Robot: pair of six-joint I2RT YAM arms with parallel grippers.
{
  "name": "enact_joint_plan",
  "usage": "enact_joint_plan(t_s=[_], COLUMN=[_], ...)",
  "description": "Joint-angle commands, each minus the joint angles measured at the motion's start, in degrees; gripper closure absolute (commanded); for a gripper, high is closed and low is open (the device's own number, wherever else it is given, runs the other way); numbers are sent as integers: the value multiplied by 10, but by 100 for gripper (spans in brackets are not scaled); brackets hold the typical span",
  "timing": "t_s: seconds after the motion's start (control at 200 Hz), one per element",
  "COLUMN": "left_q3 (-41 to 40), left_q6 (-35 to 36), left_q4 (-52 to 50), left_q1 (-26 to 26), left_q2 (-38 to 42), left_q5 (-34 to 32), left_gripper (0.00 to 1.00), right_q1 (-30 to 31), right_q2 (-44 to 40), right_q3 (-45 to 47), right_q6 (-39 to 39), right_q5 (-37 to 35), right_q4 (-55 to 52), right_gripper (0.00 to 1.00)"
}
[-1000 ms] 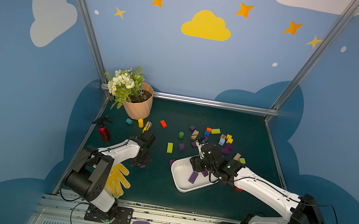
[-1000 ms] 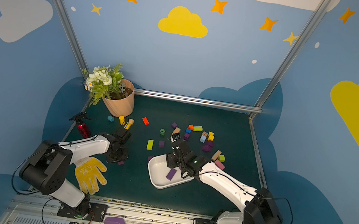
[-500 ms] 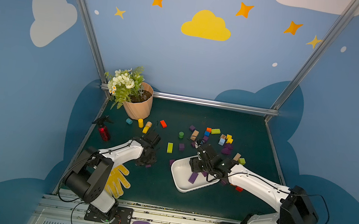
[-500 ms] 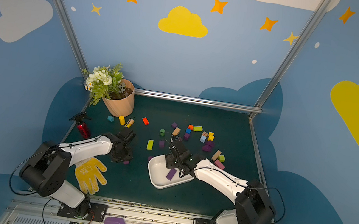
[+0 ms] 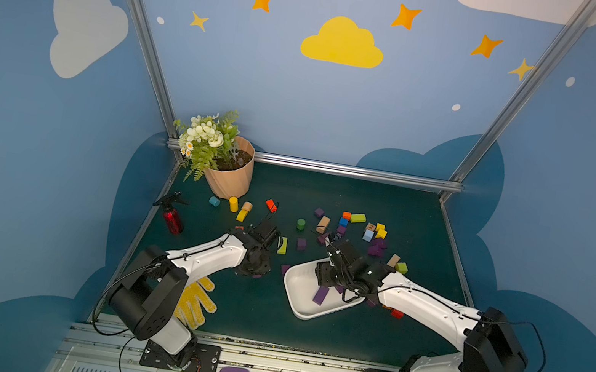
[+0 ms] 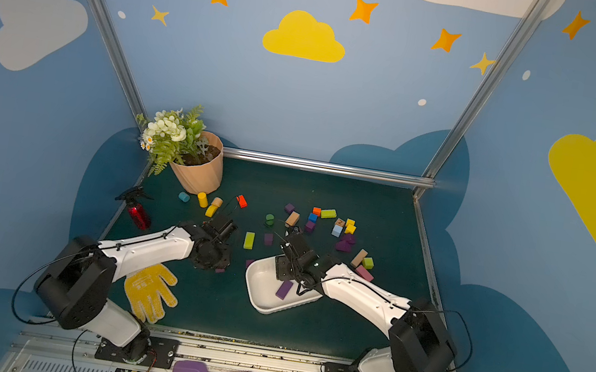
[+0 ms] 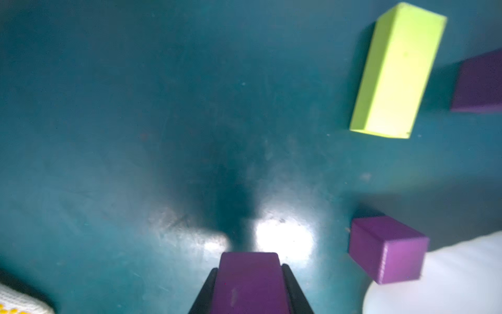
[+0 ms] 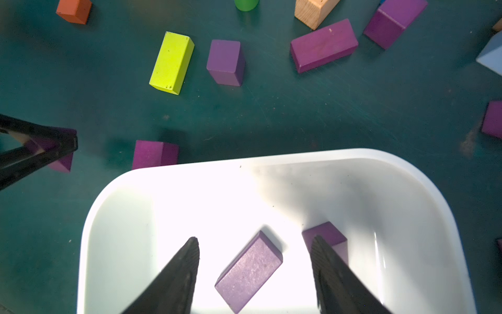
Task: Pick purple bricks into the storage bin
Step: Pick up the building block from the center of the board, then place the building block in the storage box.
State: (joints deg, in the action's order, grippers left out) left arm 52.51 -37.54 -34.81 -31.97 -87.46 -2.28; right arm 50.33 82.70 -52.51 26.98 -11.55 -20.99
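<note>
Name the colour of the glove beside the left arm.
Yellow glove, clearest in a top view.

White bin (image 5: 297, 289): shallow, rounded corners, skewed, near front edge of table, middle. Purple bricks (image 5: 377, 248): oblong brick (image 8: 248, 271) flat inside bin, cube brick (image 8: 324, 238) near it; held brick (image 7: 248, 285) pinched in left gripper (image 7: 250, 266); loose brick (image 8: 154, 155) just outside bin rim; rest scattered toward back edge

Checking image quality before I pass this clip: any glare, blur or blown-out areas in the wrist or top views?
Left wrist view: soft overall, with two glare patches on the mat just beyond the gripped purple brick. Right wrist view: the lime block is sharp, but the storage bin floor is blown out white. Both top views: evenly lit, no glare.
</note>
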Motion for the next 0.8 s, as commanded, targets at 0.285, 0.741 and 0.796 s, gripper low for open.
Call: enact_joint_plan(t_s=[0.285,0.741,0.796], left_q3=[42,88,94], left_q6=[0,-5,-5], left_q4=[-62,-51,-47], left_q1=[-14,-68,-77], left_q2=[58,53,48], left_q5=[-29,-18,-19], left_gripper=[72,72,72], right_q1=[-15,-67,-74], right_q2=[0,-57,-68], right_q3=[9,53,63], right_q6=[19,17,17], right_q5=[-2,34,38], right_q4=[-8,3,9], right_gripper=[33,33,33])
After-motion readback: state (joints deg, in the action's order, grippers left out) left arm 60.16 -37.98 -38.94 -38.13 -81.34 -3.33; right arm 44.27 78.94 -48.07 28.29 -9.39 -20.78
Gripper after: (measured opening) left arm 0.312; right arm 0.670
